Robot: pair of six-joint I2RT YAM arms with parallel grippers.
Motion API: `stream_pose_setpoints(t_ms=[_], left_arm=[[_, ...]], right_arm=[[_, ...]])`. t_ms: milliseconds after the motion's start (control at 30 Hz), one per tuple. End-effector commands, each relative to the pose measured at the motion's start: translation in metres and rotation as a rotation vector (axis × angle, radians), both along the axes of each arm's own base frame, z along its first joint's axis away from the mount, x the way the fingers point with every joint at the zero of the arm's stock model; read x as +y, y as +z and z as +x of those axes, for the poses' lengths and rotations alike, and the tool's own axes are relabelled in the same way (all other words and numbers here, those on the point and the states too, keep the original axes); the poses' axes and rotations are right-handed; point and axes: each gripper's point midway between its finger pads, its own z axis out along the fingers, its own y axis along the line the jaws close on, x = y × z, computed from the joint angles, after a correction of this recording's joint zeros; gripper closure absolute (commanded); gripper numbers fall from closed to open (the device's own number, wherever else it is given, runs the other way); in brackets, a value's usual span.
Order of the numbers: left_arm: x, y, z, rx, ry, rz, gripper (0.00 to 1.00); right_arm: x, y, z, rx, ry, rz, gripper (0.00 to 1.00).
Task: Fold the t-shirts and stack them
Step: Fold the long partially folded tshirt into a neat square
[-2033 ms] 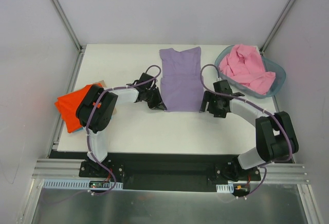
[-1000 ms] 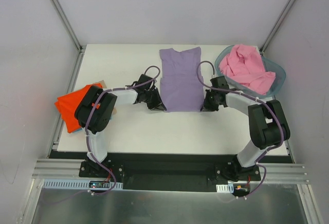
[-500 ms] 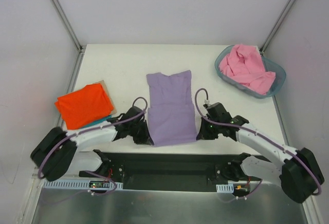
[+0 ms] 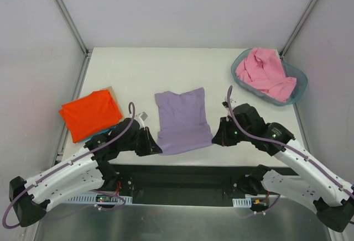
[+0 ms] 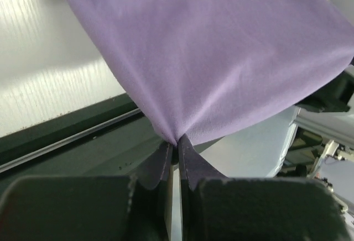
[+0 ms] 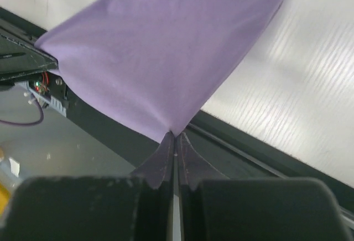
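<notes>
While my left gripper and right gripper each pinch a near hem corner, the lavender t-shirt lies with only its far part on the table, its near end held up. I'd guess it's light and floppy, so corners grip best.

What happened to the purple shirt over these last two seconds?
The left end effector and right end effector, gripping the near corners of the purple shirt, dragged it toward the near edge of the table. The orange shirt, pink shirt and basket stayed put.
</notes>
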Motion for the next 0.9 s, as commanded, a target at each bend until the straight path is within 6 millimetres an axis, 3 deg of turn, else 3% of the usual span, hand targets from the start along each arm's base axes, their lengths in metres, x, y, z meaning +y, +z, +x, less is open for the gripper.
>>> stream_pose_setpoints(t_ms=[0, 100, 300, 567, 867], left_arm=[[0.008, 0.034, 0.032, -0.158, 0.096, 0.044, 1.0], [0.01, 0.051, 0.054, -0.235, 0.152, 0.078, 1.0], [0.015, 0.063, 0.093, -0.237, 0.204, 0.133, 1.0], [0.023, 0.056, 0.14, -0.211, 0.263, 0.214, 1.0], [0.026, 0.064, 0.186, -0.214, 0.285, 0.257, 1.0]], right_arm=[[-0.024, 0.03, 0.031, -0.171, -0.07, -0.134, 0.99], [-0.022, 0.051, 0.055, -0.278, -0.137, -0.115, 0.98], [-0.008, 0.088, 0.096, -0.396, -0.203, -0.102, 0.98], [-0.007, 0.096, 0.15, -0.387, -0.266, -0.154, 0.98], [-0.005, 0.099, 0.194, -0.356, -0.279, -0.099, 0.98]])
